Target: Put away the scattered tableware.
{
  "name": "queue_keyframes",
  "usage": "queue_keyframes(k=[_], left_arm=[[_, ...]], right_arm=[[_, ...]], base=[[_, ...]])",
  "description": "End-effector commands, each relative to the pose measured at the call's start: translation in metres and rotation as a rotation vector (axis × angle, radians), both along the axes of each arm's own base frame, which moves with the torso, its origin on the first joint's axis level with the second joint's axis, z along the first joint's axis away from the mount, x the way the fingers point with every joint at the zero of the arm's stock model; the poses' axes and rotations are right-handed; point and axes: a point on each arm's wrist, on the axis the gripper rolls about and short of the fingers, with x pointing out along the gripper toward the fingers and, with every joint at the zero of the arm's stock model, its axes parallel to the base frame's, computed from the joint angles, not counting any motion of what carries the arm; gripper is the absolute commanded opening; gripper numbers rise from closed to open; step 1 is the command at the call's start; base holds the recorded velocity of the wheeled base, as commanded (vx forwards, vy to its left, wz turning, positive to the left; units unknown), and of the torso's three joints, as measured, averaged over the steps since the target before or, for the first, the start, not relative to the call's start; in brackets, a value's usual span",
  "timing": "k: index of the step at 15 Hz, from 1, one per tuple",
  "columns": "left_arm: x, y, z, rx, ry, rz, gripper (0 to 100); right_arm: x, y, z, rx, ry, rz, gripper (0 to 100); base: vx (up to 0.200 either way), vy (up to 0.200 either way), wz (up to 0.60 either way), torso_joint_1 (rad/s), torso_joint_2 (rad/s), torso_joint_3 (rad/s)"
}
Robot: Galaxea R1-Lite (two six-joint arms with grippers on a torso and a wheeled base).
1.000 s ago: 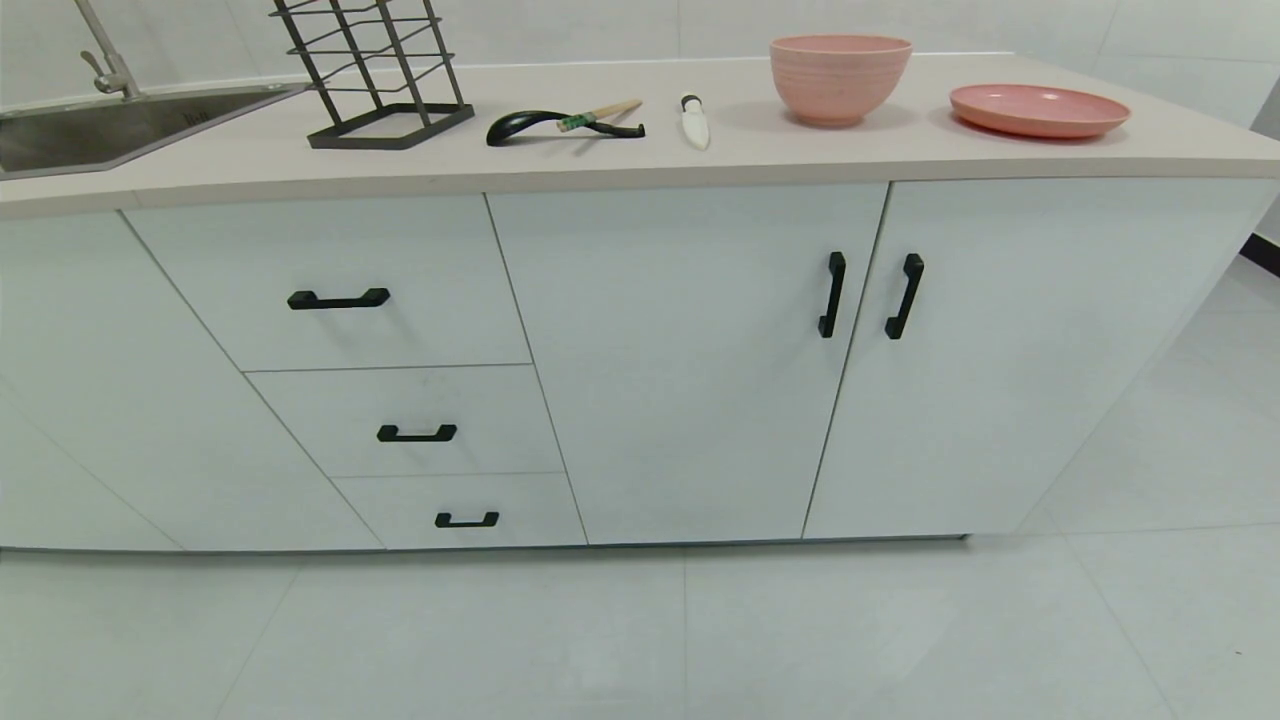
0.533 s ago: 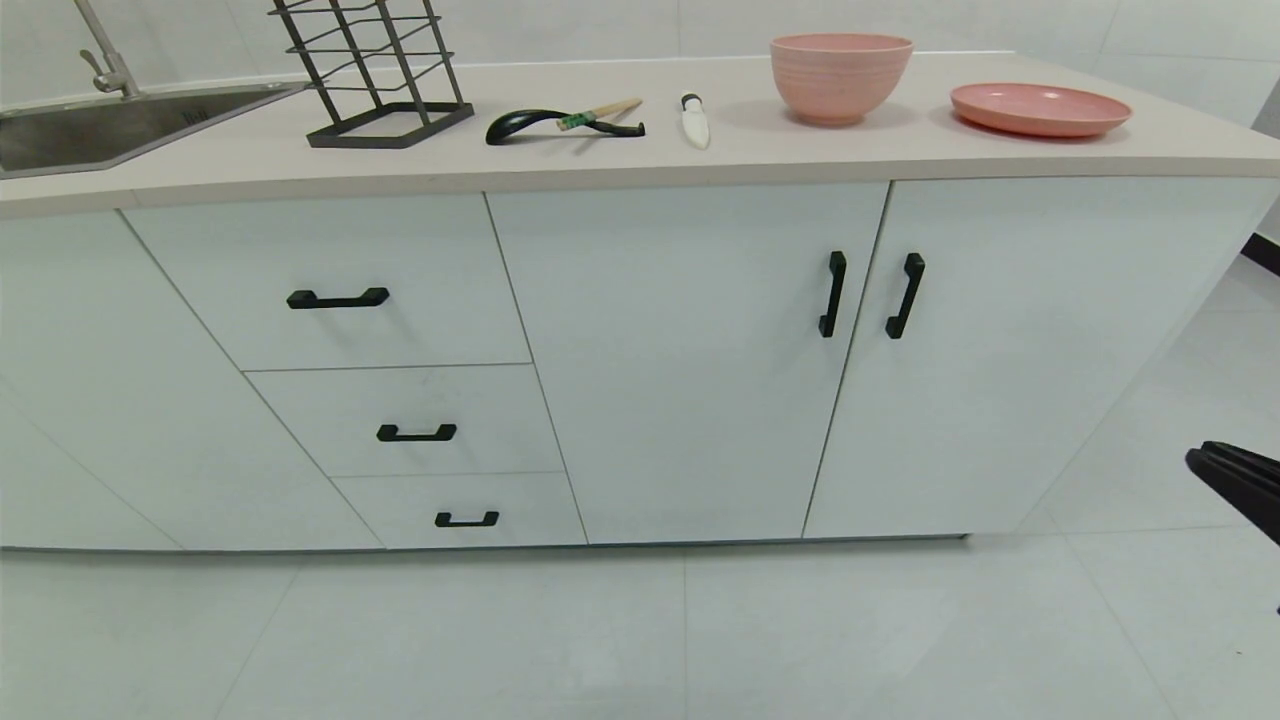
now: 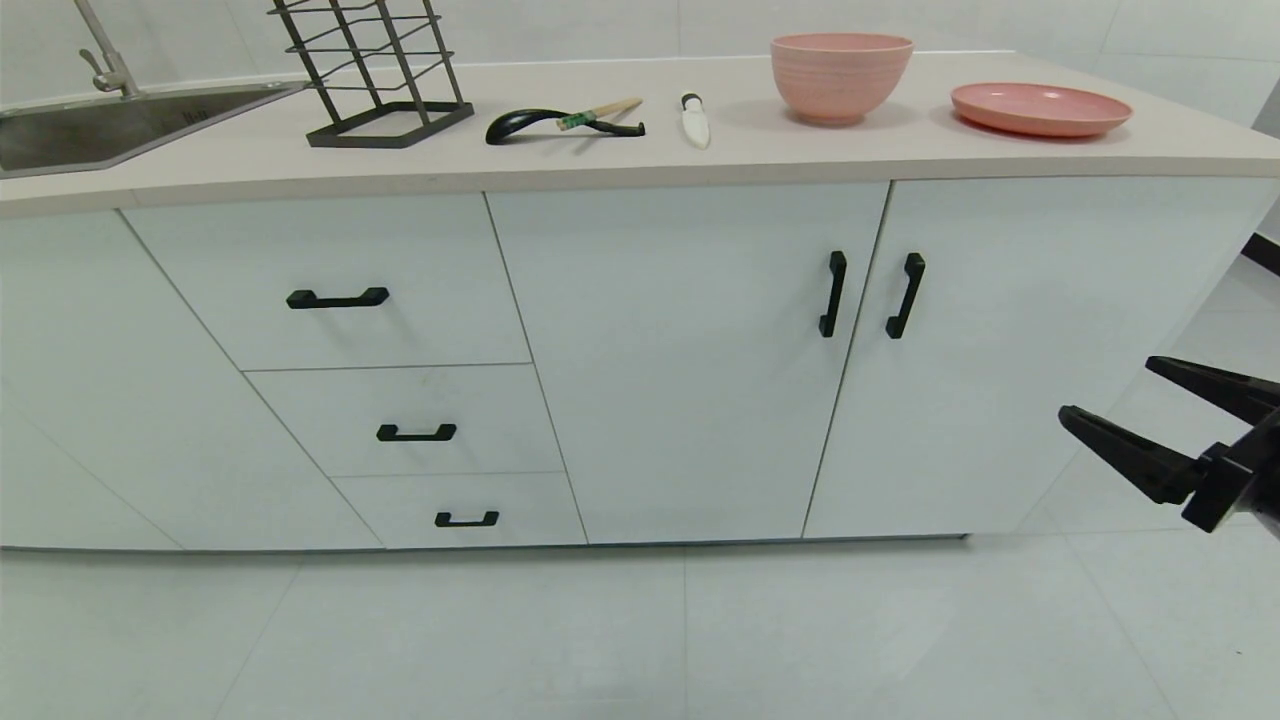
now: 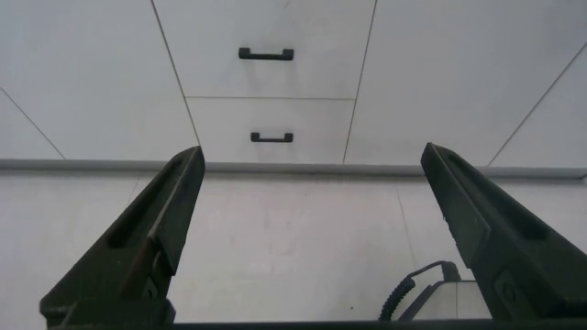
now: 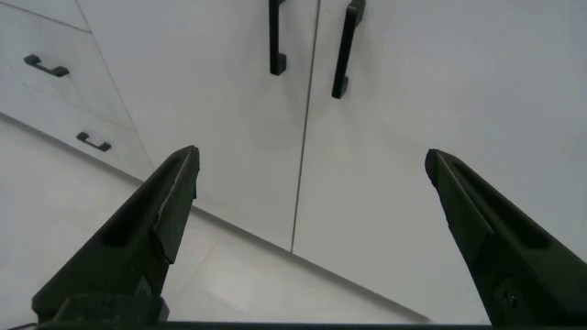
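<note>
On the beige countertop point(image 3: 900, 150) stand a pink bowl point(image 3: 840, 75) and, to its right, a pink plate point(image 3: 1040, 108). Left of the bowl lie a white knife point(image 3: 694, 120), a black spoon point(image 3: 530, 124) and chopsticks point(image 3: 600, 113) across its handle. My right gripper point(image 3: 1108, 388) hangs open and holds nothing at the right edge, in front of the right cabinet door, well below the counter. In the right wrist view the right gripper point(image 5: 310, 156) faces the two door handles point(image 5: 341, 48). My left gripper point(image 4: 312, 156) is open over the floor, facing the lower drawers point(image 4: 271, 119).
A black wire rack point(image 3: 375, 70) stands on the counter beside a steel sink point(image 3: 100, 125) at the far left. Below are three drawers with black handles point(image 3: 338, 298) and two doors with upright handles point(image 3: 831, 293). Grey tiled floor point(image 3: 640, 630) lies before the cabinet.
My right gripper has come into the head view from the right edge, moving left and lower. The tableware has not moved.
</note>
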Motion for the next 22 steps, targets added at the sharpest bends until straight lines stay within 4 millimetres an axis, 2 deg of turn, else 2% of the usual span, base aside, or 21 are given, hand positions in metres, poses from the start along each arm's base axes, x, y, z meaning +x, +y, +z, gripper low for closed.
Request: queue_keyframes(k=[1, 5, 8, 12, 14, 17, 20, 21, 22], left_arm=[[0.0, 0.0, 0.0, 0.0, 0.0, 0.002, 100], [0.0, 0.0, 0.0, -0.003, 0.0, 0.0, 100], [0.0, 0.0, 0.0, -0.001, -0.002, 0.002, 100], [0.0, 0.0, 0.0, -0.001, -0.002, 0.0, 100], [0.0, 0.0, 0.0, -0.001, -0.002, 0.0, 100], [0.0, 0.0, 0.002, 0.013, -0.02, -0.004, 100], [-0.005, -0.001, 0.03, 0.043, -0.304, -0.031, 100], [-0.006, -0.002, 0.035, 0.046, -0.323, -0.066, 100], [-0.009, -0.002, 0.057, 0.014, -0.343, -0.165, 100]], right_arm=[[0.026, 0.001, -0.008, -0.006, 0.046, 0.01, 100], [0.058, 0.004, 0.001, -0.006, 0.011, 0.025, 100], [0.086, 0.01, -0.007, -0.009, -0.015, 0.082, 100], [0.095, 0.027, -0.021, -0.005, -0.022, 0.167, 100], [0.095, 0.039, -0.02, 0.019, -0.047, 0.209, 100], [0.095, 0.039, -0.019, 0.021, -0.049, 0.212, 100], [0.091, 0.032, -0.022, 0.02, -0.037, 0.187, 100], [0.091, 0.031, -0.022, 0.02, -0.037, 0.184, 100], [0.091, 0.03, -0.021, 0.02, -0.042, 0.181, 100]], base=[[0.0, 0.0, 0.0, 0.0, 0.0, 0.0], [0.0, 0.0, 0.0, 0.0, 0.0, 0.0], [0.0, 0.0, 0.0, 0.0, 0.0, 0.0], [0.0, 0.0, 0.0, 0.0, 0.0, 0.0], [0.0, 0.0, 0.0, 0.0, 0.0, 0.0], [0.0, 0.0, 0.0, 0.0, 0.0, 0.0], [0.0, 0.0, 0.0, 0.0, 0.0, 0.0], [0.0, 0.0, 0.0, 0.0, 0.0, 0.0], [0.0, 0.0, 0.0, 0.0, 0.0, 0.0]])
